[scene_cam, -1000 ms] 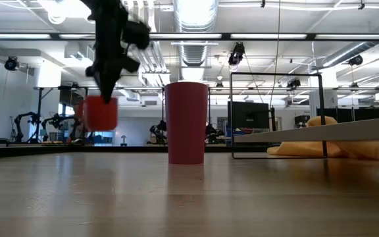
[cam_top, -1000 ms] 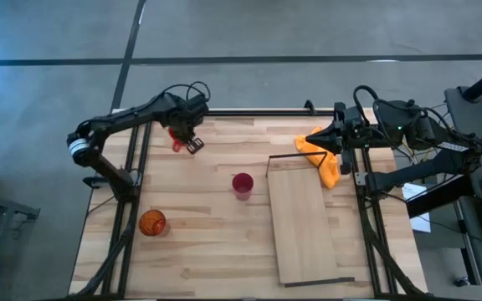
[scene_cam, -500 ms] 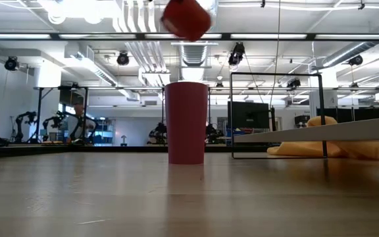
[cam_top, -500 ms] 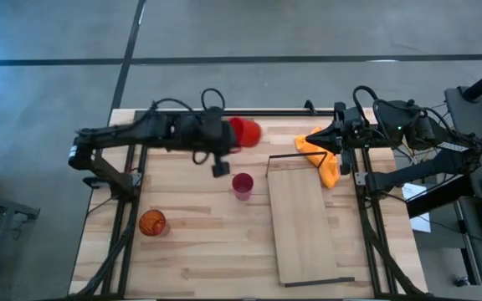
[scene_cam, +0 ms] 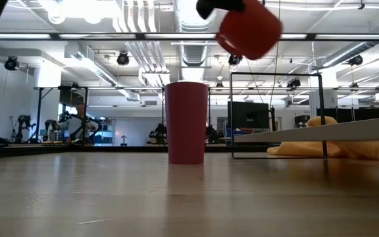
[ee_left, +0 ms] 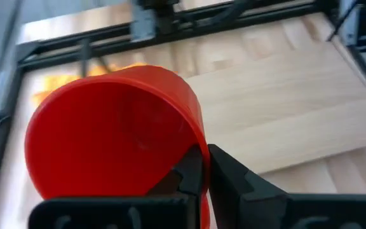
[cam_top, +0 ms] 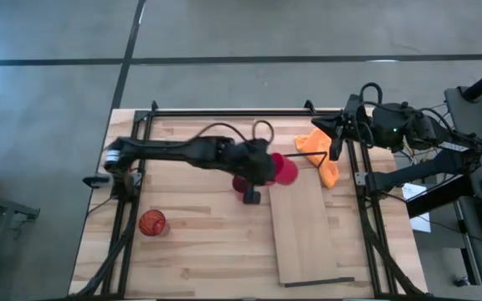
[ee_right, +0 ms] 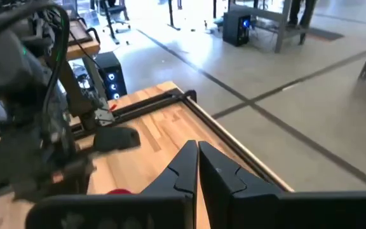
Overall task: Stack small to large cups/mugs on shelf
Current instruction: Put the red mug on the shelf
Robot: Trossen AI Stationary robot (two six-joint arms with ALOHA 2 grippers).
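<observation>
My left gripper [cam_top: 264, 170] is shut on the red mug [cam_top: 284, 170] high above the far left corner of the light-wood shelf [cam_top: 306, 230]. The mug also shows in the low view [scene_cam: 249, 29] and the left wrist view [ee_left: 113, 133]. The magenta cup [scene_cam: 187, 122] stands upright on the table just left of the shelf, partly under my left arm in the high view [cam_top: 241, 184]. The orange-red translucent cup [cam_top: 151, 222] stands at the near left. My right gripper [cam_top: 335, 144] is shut and empty at the far right, beside the orange cloth [cam_top: 320, 156]. My left gripper pinches the red mug's rim wall [ee_left: 196, 149], one finger inside the mouth and one outside. The mug is lifted clear and tilted, its mouth turned back toward the wrist.
The orange cloth lies at the shelf's far right corner. In the low view the shelf [scene_cam: 321, 131] is raised off the tabletop, with a thin dark frame [scene_cam: 276, 115] at its far end. Black rails [cam_top: 224, 112] run along the table's far, left and right edges.
My left gripper has carried the red mug from the table's far left toward the right and near side, up and over the magenta cup, to above the shelf's far left corner. The mug has tipped on the way. My right gripper has drawn back slightly toward the right.
</observation>
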